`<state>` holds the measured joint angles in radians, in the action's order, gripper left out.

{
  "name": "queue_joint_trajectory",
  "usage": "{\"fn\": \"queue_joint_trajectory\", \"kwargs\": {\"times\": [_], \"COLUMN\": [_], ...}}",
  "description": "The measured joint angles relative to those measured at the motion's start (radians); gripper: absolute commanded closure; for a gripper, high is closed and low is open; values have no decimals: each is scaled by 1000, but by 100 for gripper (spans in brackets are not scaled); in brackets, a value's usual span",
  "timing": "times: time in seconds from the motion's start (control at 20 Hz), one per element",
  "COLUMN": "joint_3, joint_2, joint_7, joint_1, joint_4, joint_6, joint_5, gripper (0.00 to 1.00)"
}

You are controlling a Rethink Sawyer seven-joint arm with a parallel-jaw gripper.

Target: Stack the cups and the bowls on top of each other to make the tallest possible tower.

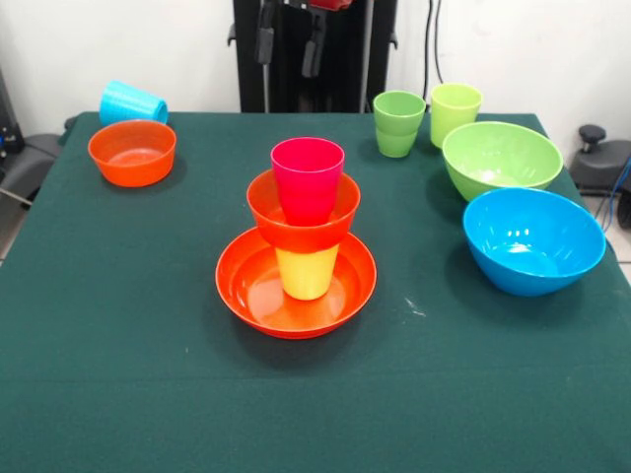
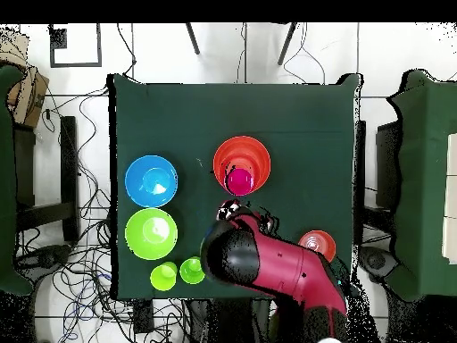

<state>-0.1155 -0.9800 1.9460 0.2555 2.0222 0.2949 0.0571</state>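
While the tool [image 1: 288,44] hangs drawn back, open and empty, the tower [image 1: 301,236] stands mid-counter [image 1: 118,325]: wide orange bowl [image 1: 246,291], yellow cup [image 1: 307,273], small orange bowl [image 1: 264,212], pink cup [image 1: 308,177].

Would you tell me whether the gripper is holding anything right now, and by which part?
Nothing is held: the gripper hangs bare over the table's middle, near the tower of cups and bowls.
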Motion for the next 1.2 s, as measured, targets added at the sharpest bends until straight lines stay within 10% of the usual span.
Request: {"fn": "queue_joint_trajectory", "kwargs": {"times": [1.2], "joint_3": [-19], "joint_2": [-48], "joint_7": [0], "joint_1": [-46], "joint_4": [251], "joint_6": [-161], "joint_5": [191], "gripper": [0]}}
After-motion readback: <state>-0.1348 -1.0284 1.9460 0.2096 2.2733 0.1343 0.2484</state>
